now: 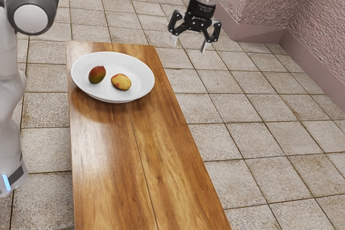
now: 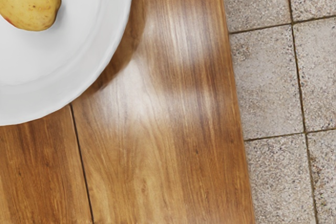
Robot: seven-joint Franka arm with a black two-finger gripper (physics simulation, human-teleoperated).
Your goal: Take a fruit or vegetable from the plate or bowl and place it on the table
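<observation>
My gripper (image 1: 190, 43) hangs open in the exterior view, up and to the exterior view's right of the plate, with nothing between its fingers. A wide white plate (image 1: 141, 83) rests on the wooden table (image 1: 108, 149) near its far end. On it lie a red-green mango (image 1: 97, 75) and, beside it, a yellow fruit with red patches (image 1: 121, 82), a small gap between them. The wrist view has part of the plate (image 2: 84, 40) and the yellow fruit (image 2: 32, 4), both off to one side of the hand.
Bare wood (image 2: 157, 145) stretches beside the plate, ending at a long straight edge. Beyond it is a tiled floor (image 1: 259, 133). A rough pinkish wall (image 1: 318, 20) with a base ledge stands at the exterior view's upper right.
</observation>
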